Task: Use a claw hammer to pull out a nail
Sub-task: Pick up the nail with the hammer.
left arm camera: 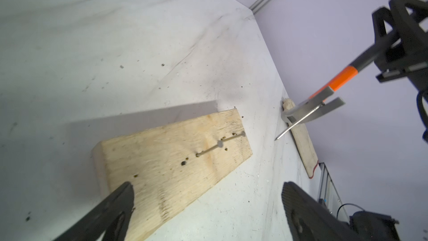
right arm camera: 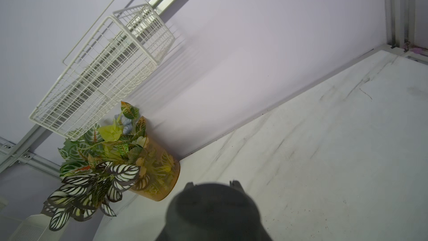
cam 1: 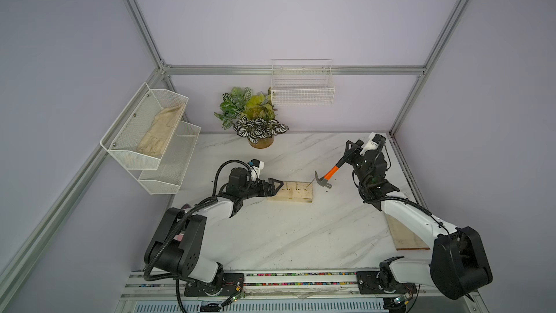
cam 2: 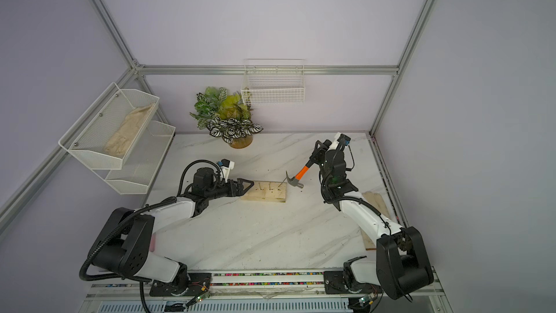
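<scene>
- right hand (cam 1: 349, 154) clamped on the black end of the claw hammer (cam 1: 331, 173), head up in the air just past the wood block (cam 1: 293, 194) on the right arm's side
- the nail (left arm camera: 298, 122) hangs caught in the claw, tip clear of the wood, so the pull itself looks done
- left hand (cam 1: 276, 188) spread wide at the block's other end, gripping nothing
- next, i'd say: swing the hammer aside and shed the nail onto the counter (cam 1: 285, 236), slowly so it doesn't flick off
</scene>
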Motion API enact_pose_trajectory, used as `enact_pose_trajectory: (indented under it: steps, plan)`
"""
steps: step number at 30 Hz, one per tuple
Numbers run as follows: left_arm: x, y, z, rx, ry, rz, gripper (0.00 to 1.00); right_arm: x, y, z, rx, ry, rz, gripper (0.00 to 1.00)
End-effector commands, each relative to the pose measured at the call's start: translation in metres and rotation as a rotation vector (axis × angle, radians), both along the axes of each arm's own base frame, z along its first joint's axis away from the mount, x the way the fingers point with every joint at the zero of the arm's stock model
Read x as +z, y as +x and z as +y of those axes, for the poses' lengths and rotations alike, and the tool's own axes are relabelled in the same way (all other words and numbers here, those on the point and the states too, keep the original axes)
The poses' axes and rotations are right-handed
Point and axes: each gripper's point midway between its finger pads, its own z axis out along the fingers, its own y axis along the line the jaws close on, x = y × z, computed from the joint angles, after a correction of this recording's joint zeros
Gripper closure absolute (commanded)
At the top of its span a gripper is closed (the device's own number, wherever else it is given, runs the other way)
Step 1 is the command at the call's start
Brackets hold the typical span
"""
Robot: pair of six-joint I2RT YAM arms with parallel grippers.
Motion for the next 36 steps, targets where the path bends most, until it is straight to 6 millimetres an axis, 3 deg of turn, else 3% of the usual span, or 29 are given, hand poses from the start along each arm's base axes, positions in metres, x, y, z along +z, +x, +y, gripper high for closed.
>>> enact_pose_trajectory:
  steps: [1,6,10,13,27,34,36]
  plan:
    - [0.037,-0.022,-0.024,-0.104,0.065,-0.273,0.00,0.045,-0.010,0.014,0.088,0.010,-0.068,1.00]
    - [0.053,-0.050,-0.063,-0.263,0.117,-0.459,0.00,0.068,-0.015,0.032,0.202,-0.006,-0.059,1.00]
    - [0.056,-0.050,-0.081,-0.346,0.088,-0.466,0.07,0.072,-0.020,0.045,0.279,-0.010,-0.057,1.00]
    - [0.044,-0.045,-0.096,-0.392,0.083,-0.433,0.16,0.072,-0.022,0.049,0.308,-0.013,-0.057,1.00]
    - [0.042,-0.048,-0.127,-0.493,-0.016,-0.414,0.31,0.058,-0.018,0.053,0.320,-0.017,-0.040,1.00]
    - [0.041,-0.043,-0.133,-0.488,-0.031,-0.394,0.57,0.048,-0.015,0.056,0.330,-0.019,-0.024,1.00]
    - [0.040,-0.037,-0.133,-0.456,-0.031,-0.369,0.72,0.043,-0.014,0.057,0.331,-0.028,-0.020,1.00]
